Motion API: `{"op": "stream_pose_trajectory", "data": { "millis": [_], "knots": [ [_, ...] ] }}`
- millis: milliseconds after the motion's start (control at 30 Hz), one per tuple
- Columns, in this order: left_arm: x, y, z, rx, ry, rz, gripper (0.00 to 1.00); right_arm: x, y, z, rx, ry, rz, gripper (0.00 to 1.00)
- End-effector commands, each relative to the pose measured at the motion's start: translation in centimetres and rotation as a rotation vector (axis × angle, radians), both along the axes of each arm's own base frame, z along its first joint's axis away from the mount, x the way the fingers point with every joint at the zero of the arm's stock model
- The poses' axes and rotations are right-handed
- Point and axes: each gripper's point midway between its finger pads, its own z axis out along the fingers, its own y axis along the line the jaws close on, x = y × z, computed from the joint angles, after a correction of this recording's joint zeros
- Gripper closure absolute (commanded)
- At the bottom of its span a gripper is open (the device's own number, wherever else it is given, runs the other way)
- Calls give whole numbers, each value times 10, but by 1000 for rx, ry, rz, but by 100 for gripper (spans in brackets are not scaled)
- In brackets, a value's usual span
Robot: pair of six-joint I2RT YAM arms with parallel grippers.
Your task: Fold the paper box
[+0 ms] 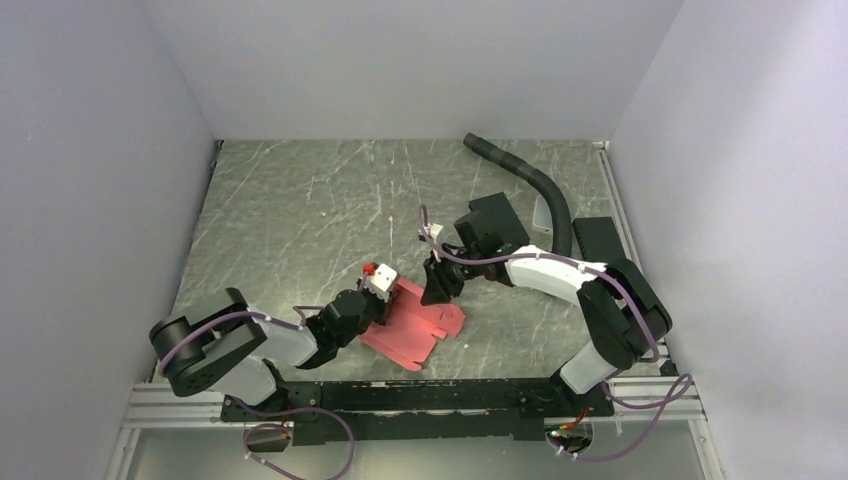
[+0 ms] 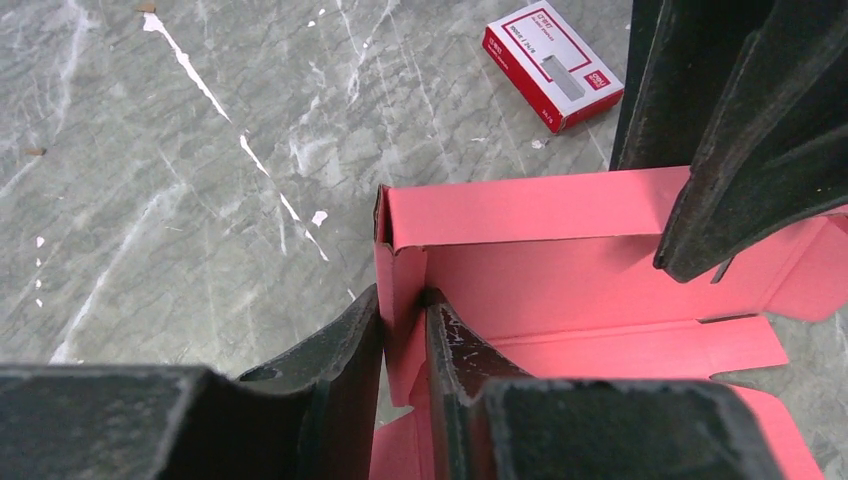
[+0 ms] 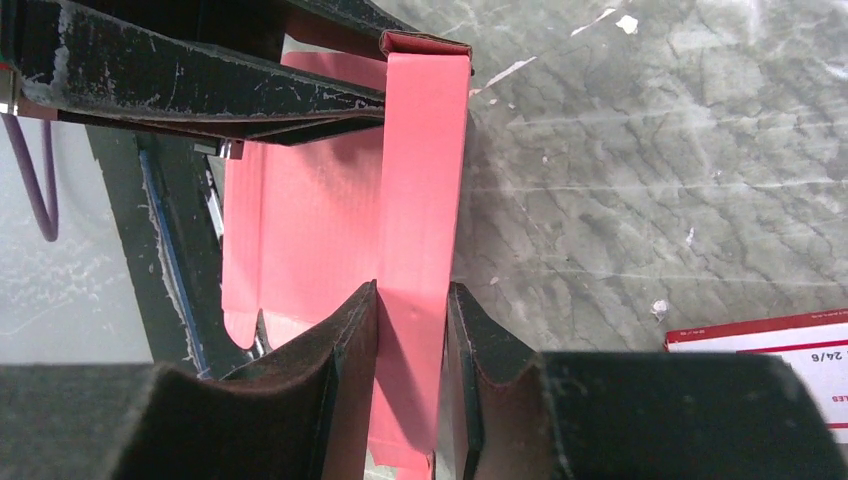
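Thin red-pink matte cardboard paper box (image 1: 415, 330), die-cut flaps spread, near-centre on grey marbled table (image 1: 300, 210). Narrow-set left gripper (image 2: 403, 305) pinches upright corner wall; right gripper (image 3: 412, 295) clamps adjoining long wall.

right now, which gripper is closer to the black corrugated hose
Right. The right gripper is left of the near end of the black corrugated hose; the left gripper is further left, across the paper box.
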Motion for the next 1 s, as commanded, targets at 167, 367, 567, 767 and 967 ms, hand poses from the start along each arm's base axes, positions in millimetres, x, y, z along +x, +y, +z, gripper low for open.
{"op": "stream_pose_trajectory", "data": {
  "millis": [167,367,567,767,967],
  "knots": [
    [3,4,8,5,-9,31,82,4,15,23,8,-176,55,75],
    [2,3,7,3,-7,26,75,6,14,24,-3,-204,50,75],
    [2,5,10,-1,-8,34,70,6,17,23,-24,-243,58,77],
    [-2,12,12,-17,-3,50,66,7,17,22,-42,-263,51,78],
    [-6,18,9,-22,22,65,68,9,16,20,-51,-265,43,78]
  ]
}}
